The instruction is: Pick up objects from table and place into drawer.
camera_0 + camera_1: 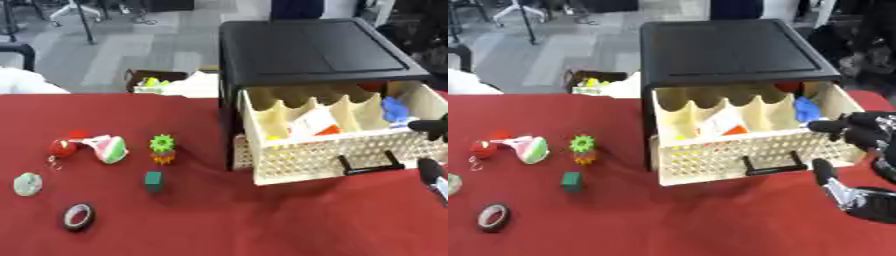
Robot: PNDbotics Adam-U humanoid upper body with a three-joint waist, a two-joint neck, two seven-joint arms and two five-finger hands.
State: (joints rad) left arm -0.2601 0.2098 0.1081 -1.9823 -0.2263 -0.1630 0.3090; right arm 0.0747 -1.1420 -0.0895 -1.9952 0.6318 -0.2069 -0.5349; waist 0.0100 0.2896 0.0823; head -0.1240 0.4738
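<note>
A black plastic cabinet [728, 47] stands on the red cloth-covered table [219, 220] at about 1 o'clock from the table's middle, and its cream perforated drawer [754, 150] is pulled out toward the robot, a black handle [773, 165] on its front. Cream dividers split the drawer into compartments: a blue object [805, 109] lies in the right one, a white and orange item [724, 124] in the middle, and something red [787, 87] shows at the back.

The robot's right hand [868, 131] is at 3 o'clock, just beside the drawer's right front corner, its black fingers loosely bent and grasping nothing, with one fingertip [822, 170] pointing up in front of the drawer. Whether it touches the drawer cannot be told. The left hand shows in neither view.

The loose objects lie at 9 o'clock, well apart from the drawer. A green gear-shaped toy [162, 143] sits on an orange piece [163, 159]; a small dark green block [154, 180] lies at 6 o'clock of it. Further left are a white, green and pink wedge-shaped toy [108, 148], a small red ball [62, 147], a pale green round object [27, 184], and at 7 o'clock a dark roll of tape [78, 216].
</note>
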